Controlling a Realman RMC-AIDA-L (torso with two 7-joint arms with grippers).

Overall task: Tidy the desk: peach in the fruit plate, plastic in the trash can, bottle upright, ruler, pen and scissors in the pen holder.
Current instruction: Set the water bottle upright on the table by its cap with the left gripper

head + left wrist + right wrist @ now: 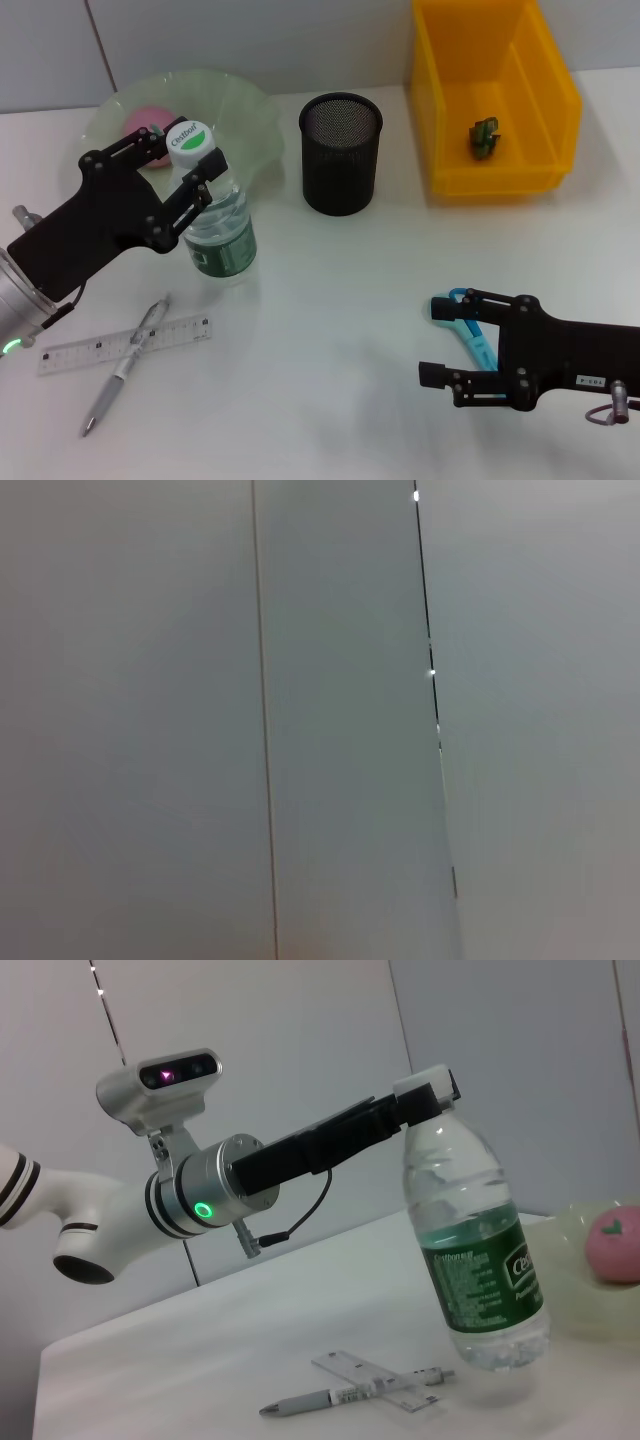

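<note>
Upright clear bottle [215, 215] beside plate [250, 120] holding peach [148, 121]; pen [125, 367] across ruler [125, 343]; scissors [465, 325] well apart.

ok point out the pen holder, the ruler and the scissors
pen holder [340, 165]: head view, black mesh side wall
ruler [75, 353]: head view, flat strip left of the pen
scissors [472, 332]: head view, blue handle beside the right tool

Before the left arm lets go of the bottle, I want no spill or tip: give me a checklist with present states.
1. Bottle upright on the table: ok.
2. Left gripper closed around its cap: ok.
3. Cap screwed tight: cannot tell.
4. Pen and ruler apart from the bottle's base: ok.
5. Right gripper far off, at the scissors: ok.
6. Peach in the fruit plate: ok.
</note>
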